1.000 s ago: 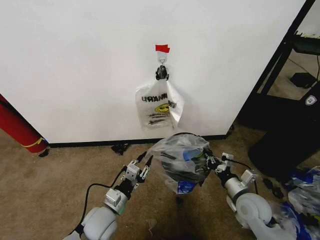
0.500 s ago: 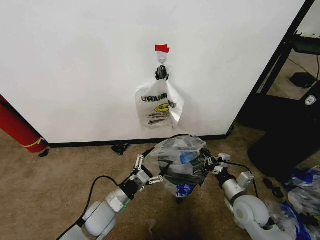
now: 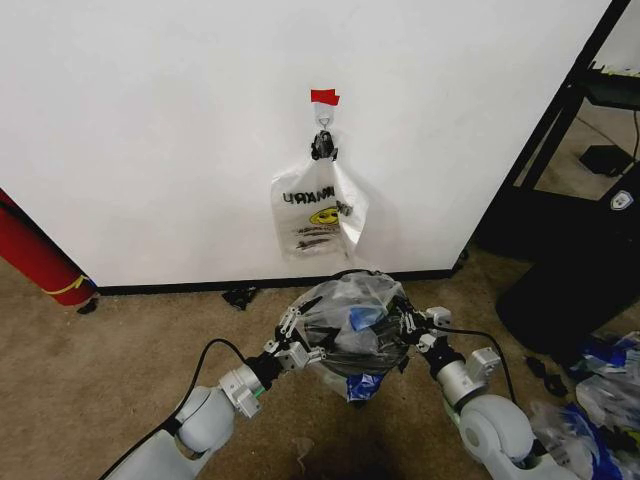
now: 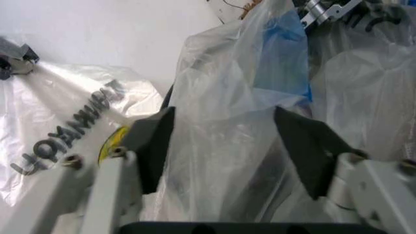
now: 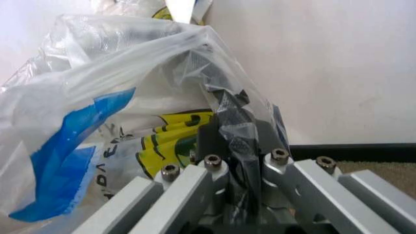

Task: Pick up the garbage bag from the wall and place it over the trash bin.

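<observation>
Lighting was bright and even, apparently from overhead. The wall [image 3: 150,130] read near-white, with a soft shadow beside the hanging bag [image 3: 318,208]. Left wrist close-up was soft; plastic showed mild glare.

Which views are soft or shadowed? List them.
Head view: even light, a faint shadow beside the hanging bag on the wall. Left wrist view: pincer fingers blurred against the garbage bag. Right wrist view: near metal sharp.
</observation>
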